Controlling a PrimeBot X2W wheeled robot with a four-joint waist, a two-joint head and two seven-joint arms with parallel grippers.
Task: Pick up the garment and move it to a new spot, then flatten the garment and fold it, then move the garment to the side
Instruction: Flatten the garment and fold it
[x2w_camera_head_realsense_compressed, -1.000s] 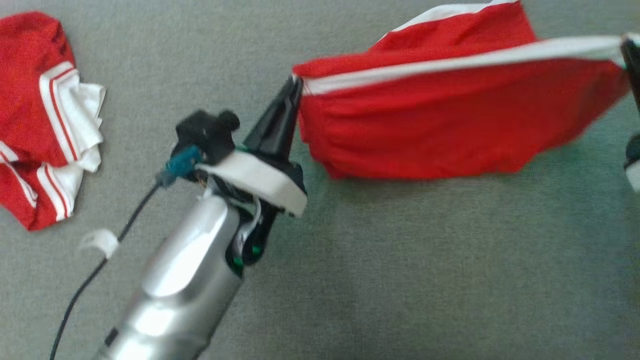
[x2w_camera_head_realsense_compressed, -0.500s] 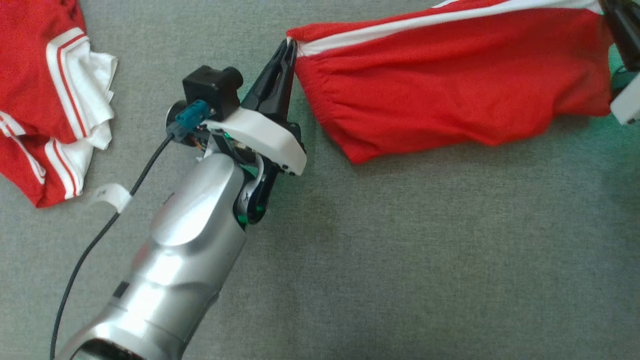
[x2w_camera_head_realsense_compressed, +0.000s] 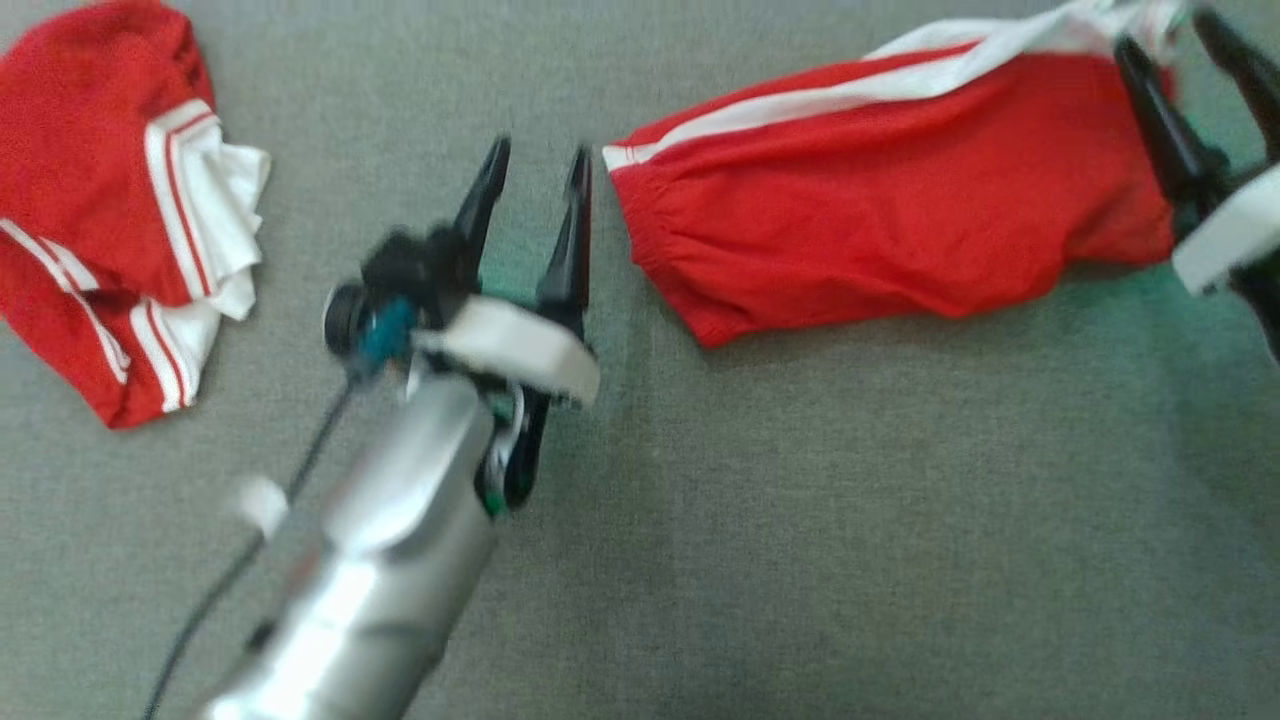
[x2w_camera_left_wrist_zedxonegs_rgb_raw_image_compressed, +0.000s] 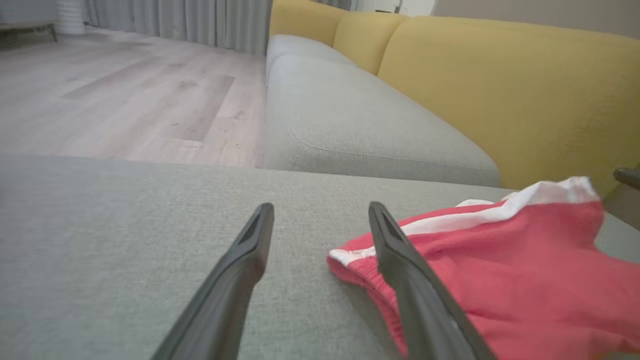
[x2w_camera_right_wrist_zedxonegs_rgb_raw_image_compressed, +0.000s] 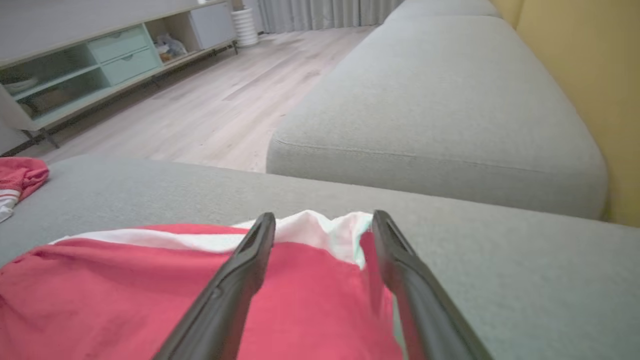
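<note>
Evidently the red garment (x2w_camera_head_realsense_compressed: 880, 220) is lying stretched lengthwise on the grey cushion (x2w_camera_head_realsense_compressed: 800, 520), its white band running along the far edge. Judging by that, the move to a new spot is looking done and the flattening is only beginning, since the cloth is bunching and rippling along its near side.

The left gripper (x2w_camera_head_realsense_compressed: 538, 150) is sitting just beside the garment's left corner, its jaws standing wide apart and gripping nothing. The right gripper (x2w_camera_head_realsense_compressed: 1165, 30) is hovering at the opposite end, jaws likewise spread, straddling the white-trimmed corner without pinching it; whether a finger is brushing the cloth I cannot tell. Both grippers have just let go, leaving the piece drawn out long, ready for smoothing.

A second red-and-white garment (x2w_camera_head_realsense_compressed: 110, 250) is lying crumpled well apart, to the left.

The cushion is showing a fine woven texture that is likely gripping the fabric a little. Beyond it, a grey sofa seat (x2w_camera_left_wrist_zedxonegs_rgb_raw_image_compressed: 360, 130) is running along a yellow backrest (x2w_camera_left_wrist_zedxonegs_rgb_raw_image_compressed: 500, 90), with pale wood flooring (x2w_camera_left_wrist_zedxonegs_rgb_raw_image_compressed: 125, 100), grey curtains (x2w_camera_left_wrist_zedxonegs_rgb_raw_image_compressed: 200, 20) and a low sideboard (x2w_camera_right_wrist_zedxonegs_rgb_raw_image_compressed: 100, 65) standing further off.
</note>
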